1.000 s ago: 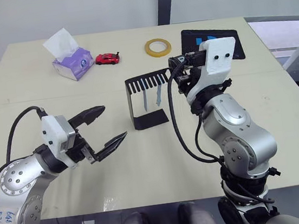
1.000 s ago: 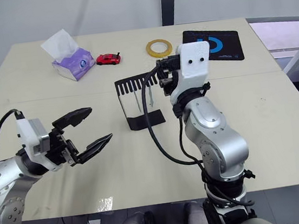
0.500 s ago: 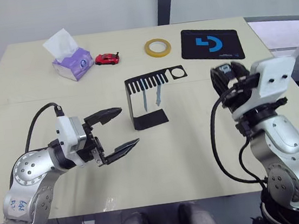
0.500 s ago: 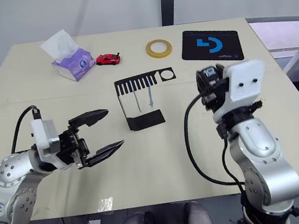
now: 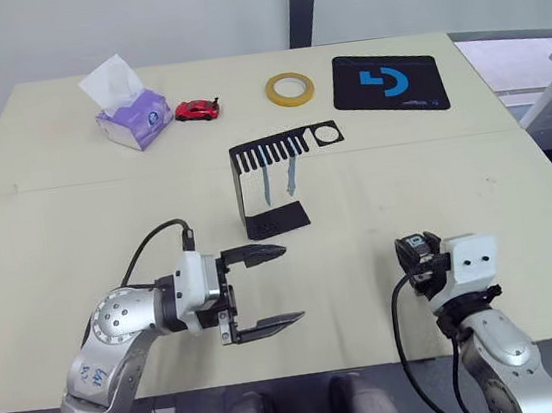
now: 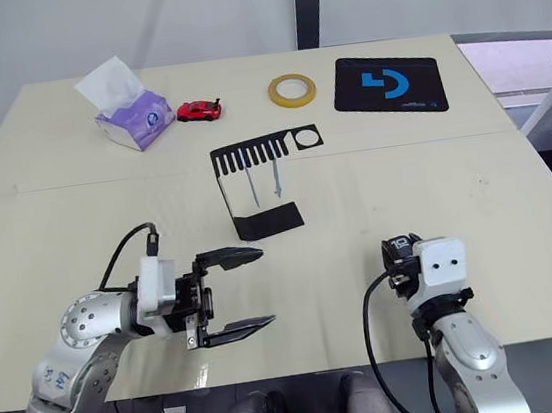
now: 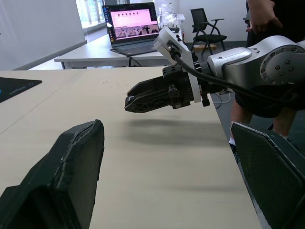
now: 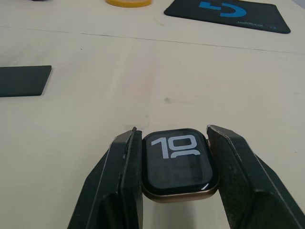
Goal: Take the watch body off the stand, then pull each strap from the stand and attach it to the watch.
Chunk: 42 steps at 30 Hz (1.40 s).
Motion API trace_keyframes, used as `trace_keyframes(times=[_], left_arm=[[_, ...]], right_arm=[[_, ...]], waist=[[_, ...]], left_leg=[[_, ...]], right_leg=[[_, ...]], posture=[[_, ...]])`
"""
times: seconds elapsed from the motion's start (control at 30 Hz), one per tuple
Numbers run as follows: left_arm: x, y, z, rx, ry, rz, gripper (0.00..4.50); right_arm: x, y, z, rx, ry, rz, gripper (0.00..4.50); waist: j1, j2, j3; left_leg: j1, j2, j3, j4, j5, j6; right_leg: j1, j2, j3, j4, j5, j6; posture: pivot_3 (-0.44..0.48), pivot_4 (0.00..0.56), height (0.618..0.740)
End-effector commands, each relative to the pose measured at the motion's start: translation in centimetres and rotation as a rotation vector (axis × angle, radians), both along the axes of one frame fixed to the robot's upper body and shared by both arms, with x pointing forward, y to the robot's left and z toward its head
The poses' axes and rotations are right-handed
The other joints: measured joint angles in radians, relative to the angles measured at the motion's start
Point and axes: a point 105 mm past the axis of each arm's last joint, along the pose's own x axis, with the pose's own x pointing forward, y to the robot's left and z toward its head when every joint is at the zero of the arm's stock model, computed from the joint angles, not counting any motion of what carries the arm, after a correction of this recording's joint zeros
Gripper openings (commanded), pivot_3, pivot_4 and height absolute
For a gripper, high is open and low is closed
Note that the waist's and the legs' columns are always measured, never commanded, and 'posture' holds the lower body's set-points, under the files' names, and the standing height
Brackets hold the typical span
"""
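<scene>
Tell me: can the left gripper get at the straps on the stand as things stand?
Probably yes. The left gripper is open, and bare table lies between it and the stand. Both straps hang from the comb slots on the stand's open side, with nothing in front of them.

On my beige table (image 5: pixel 79 241) the stand (image 5: pixel 272 187) is in the middle. At eleven o'clock are tissues (image 5: pixel 132 113) and toy car (image 5: pixel 198 108); tape (image 5: pixel 290 88) at twelve, mousepad (image 5: pixel 390 82) at one.
</scene>
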Motion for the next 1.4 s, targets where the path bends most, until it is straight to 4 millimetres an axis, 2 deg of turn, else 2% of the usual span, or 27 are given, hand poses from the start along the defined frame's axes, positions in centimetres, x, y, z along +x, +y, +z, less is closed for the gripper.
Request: trace_keyframes(times=[0.03, 0.3, 0.53, 0.77, 1.0, 1.1, 1.2, 1.4], left_arm=[[-0.5, 0.0, 0.3, -0.013, -0.019, -0.016, 4.5], [-0.3, 0.9, 0.2, -0.007, 0.007, 0.014, 4.5], [0.3, 1.8, 0.4, 0.005, -0.002, 0.046, 4.5], [0.9, 2.0, 0.6, 0.01, -0.021, 0.07, 4.5], [0.8, 2.3, 0.7, 0.015, -0.031, 0.075, 4.5], [0.7, 2.4, 0.8, 0.017, -0.035, 0.078, 4.5], [0.7, 2.8, 0.8, 0.024, -0.04, 0.095, 4.5], [0.4, 4.8, 0.3, 0.056, -0.03, 0.18, 4.5]], right_arm=[[-0.2, -0.3, -0.4, 0.003, -0.018, -0.013, 1.67], [0.4, -0.8, -2.6, 0.091, 0.019, -0.082, 1.67], [1.1, -0.4, -3.0, 0.09, 0.018, -0.051, 1.67], [3.0, -0.8, -3.4, 0.111, 0.023, -0.039, 1.67], [3.4, -0.7, -3.9, 0.13, 0.052, -0.012, 1.67], [3.3, -0.3, -3.5, 0.149, 0.043, 0.028, 3.13], [3.2, -0.9, -2.4, 0.119, 0.015, 0.035, 4.48], [1.8, -2.7, 1.7, 0.062, -0.085, 0.119, 4.48]], waist=[[0.0, 0.0, 0.0], [0.0, 0.0, 0.0], [0.0, 0.0, 0.0], [-0.001, -0.001, -0.001], [-0.001, -0.005, -0.003], [-0.001, -0.006, -0.003], [-0.001, -0.006, -0.003], [0.0, -0.005, -0.003]], left_leg=[[0.0, 0.0, 0.0, 0.0, 0.0, 0.0], [0.0, 0.0, 0.0, 0.001, 0.0, 0.0], [0.0, 0.0, 0.0, 0.001, 0.0, 0.0], [0.0, 0.0, 0.0, 0.001, 0.0, 0.0], [0.002, 0.0, 0.0, 0.002, 0.0, 0.0], [0.002, 0.0, 0.0, 0.002, 0.0, 0.0], [0.002, 0.0, -0.001, 0.002, 0.0, 0.0], [0.002, 0.0, 0.0, 0.002, -0.001, 0.001]], right_leg=[[0.0, 0.0, 0.0, 0.0, 0.0, 0.0], [0.0, 0.0, 0.0, 0.0, 0.0, 0.0], [0.0, -0.001, 0.0, 0.001, 0.0, 0.0], [0.0, 0.0, 0.0, 0.001, 0.0, 0.0], [0.002, 0.0, 0.0, 0.001, 0.0, 0.0], [0.003, -0.001, 0.0, 0.001, 0.0, 0.0], [0.003, 0.0, 0.0, 0.001, 0.0, 0.0], [0.003, -0.001, 0.0, 0.001, 0.0, 0.0]], posture=[[0.0, 0.15, 0.74], [0.0, 0.15, 0.74], [0.0, 0.15, 0.74], [0.0, 0.15, 0.74], [0.0, 0.15, 0.74], [0.0, 0.15, 0.74], [0.0, 0.15, 0.74], [0.0, 0.15, 0.74]])
